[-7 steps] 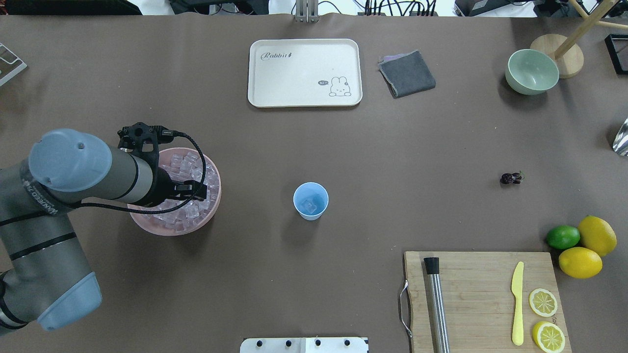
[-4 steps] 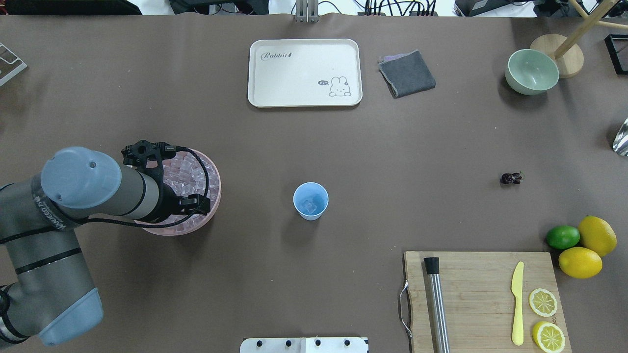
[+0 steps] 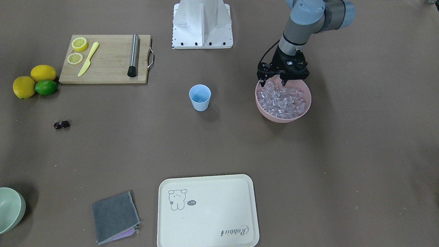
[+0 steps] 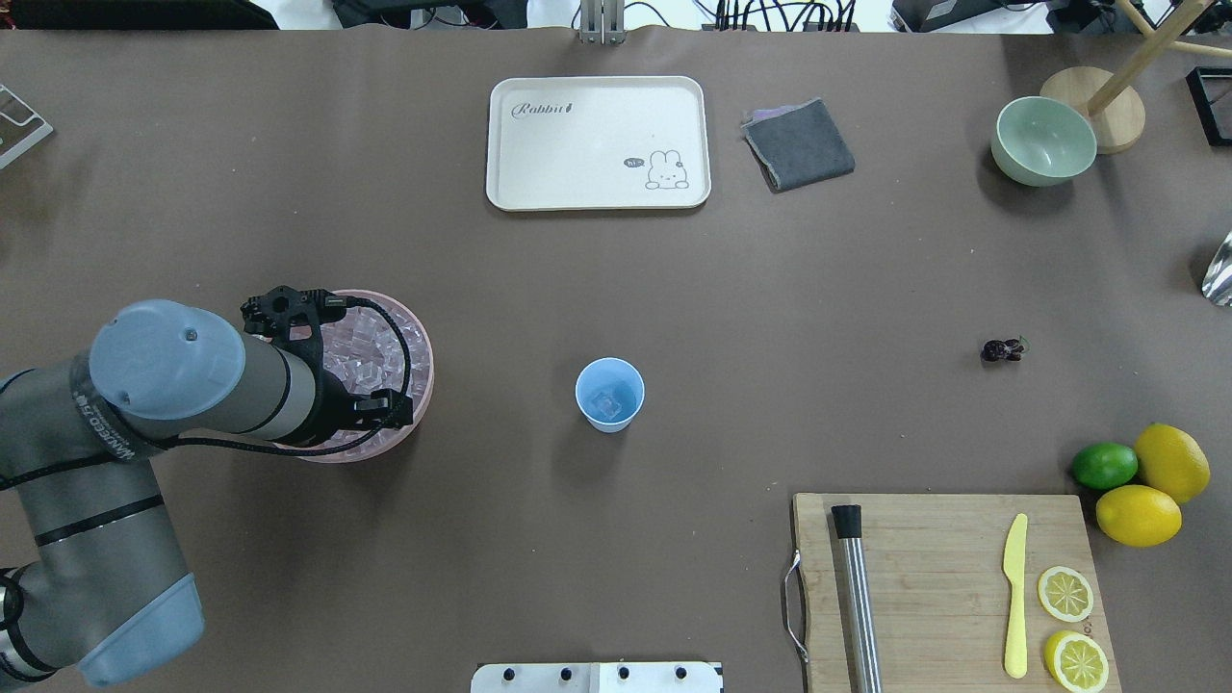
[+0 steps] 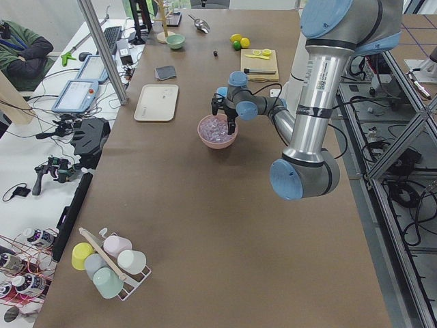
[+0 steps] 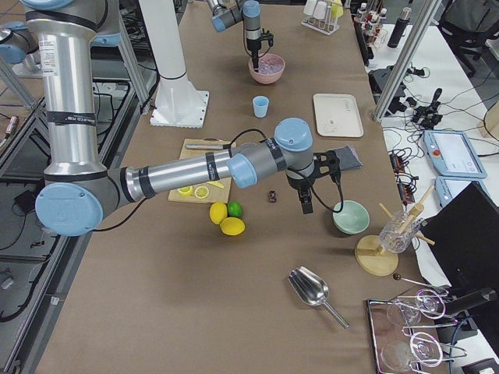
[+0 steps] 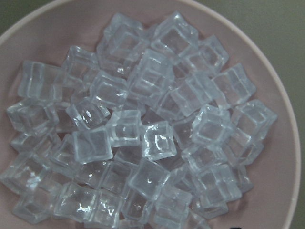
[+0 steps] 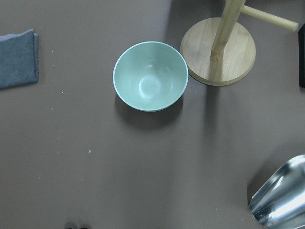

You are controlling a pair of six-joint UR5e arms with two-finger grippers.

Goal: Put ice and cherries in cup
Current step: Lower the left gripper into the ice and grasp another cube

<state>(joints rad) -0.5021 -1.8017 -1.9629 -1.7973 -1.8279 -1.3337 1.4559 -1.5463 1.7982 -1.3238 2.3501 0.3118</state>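
The light-blue cup (image 4: 609, 395) stands mid-table with one ice cube (image 4: 605, 405) inside. A heap of ice (image 3: 283, 97) fills the pink bowl (image 3: 274, 116) to the cup's left in the overhead view. My left gripper (image 3: 273, 83) hangs open just above the ice at the bowl's robot-side rim, with nothing between its fingers. The left wrist view is filled with ice (image 7: 143, 133). The cherries (image 4: 1001, 349) lie alone on the table at the right. My right gripper (image 6: 306, 204) shows only in the exterior right view, near the cherries (image 6: 272, 196); it is open and empty.
A cream tray (image 4: 599, 142) and a grey cloth (image 4: 799, 144) lie at the far side. A pale green bowl (image 4: 1043, 141) sits beside a wooden stand (image 4: 1097, 106). A cutting board (image 4: 948, 587) holds a knife, a steel rod and lemon slices, with lemons and a lime (image 4: 1105, 465) beside it.
My left arm has drawn back toward the robot over the pink bowl, and its wrist now covers more of the ice. The cup and cherries have not moved.
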